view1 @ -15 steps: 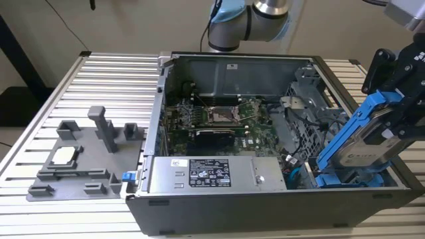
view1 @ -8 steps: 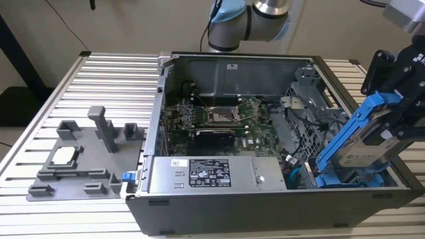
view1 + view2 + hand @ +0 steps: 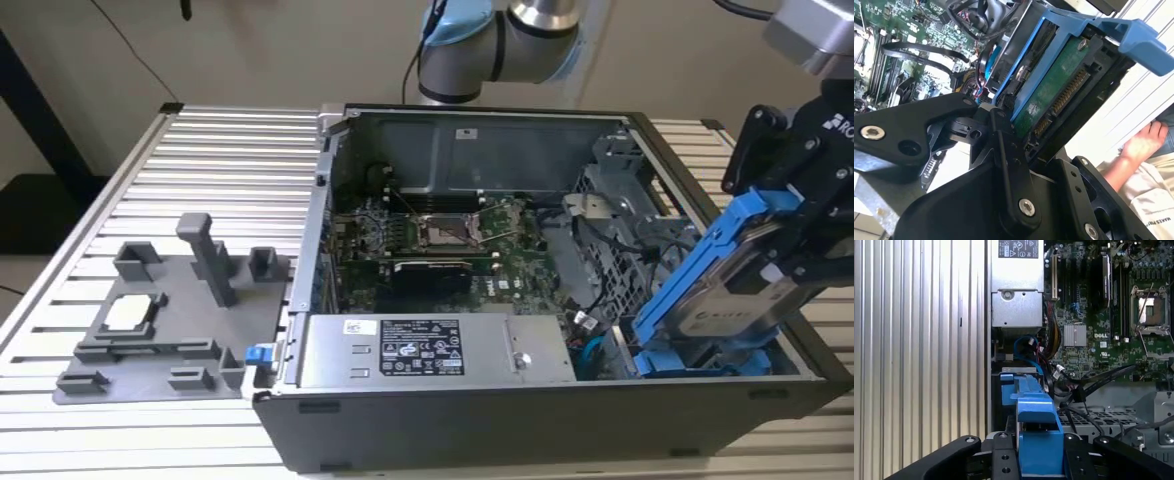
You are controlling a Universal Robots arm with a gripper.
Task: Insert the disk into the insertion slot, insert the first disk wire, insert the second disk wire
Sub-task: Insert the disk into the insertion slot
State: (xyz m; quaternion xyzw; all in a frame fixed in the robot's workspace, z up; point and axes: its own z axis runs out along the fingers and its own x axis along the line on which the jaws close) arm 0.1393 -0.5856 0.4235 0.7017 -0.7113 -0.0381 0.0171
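Note:
My gripper (image 3: pixel 785 250) is shut on the disk (image 3: pixel 714 295), a silver-grey drive in a bright blue frame. The disk hangs tilted over the open computer case, its lower end down in the near corner at the exterior view's right. It stands beside the grey sheet-metal drive cage (image 3: pixel 625 215); the insertion slot's mouth is hidden behind it. In the second wrist view the disk's green circuit board (image 3: pixel 1054 95) faces the camera between my black fingers (image 3: pixel 1004 150). In the first wrist view the blue frame (image 3: pixel 1036 435) sits clamped in my gripper (image 3: pixel 1039 457). A loose blue wire (image 3: pixel 1029 346) curls below the power supply.
A grey power-supply box (image 3: pixel 420 350) and a green motherboard (image 3: pixel 441 240) fill the case. A grey fixture plate (image 3: pixel 160 320) with upright pegs lies on the slatted table at the exterior view's left. A person's hand (image 3: pixel 1144 145) rests close to the case.

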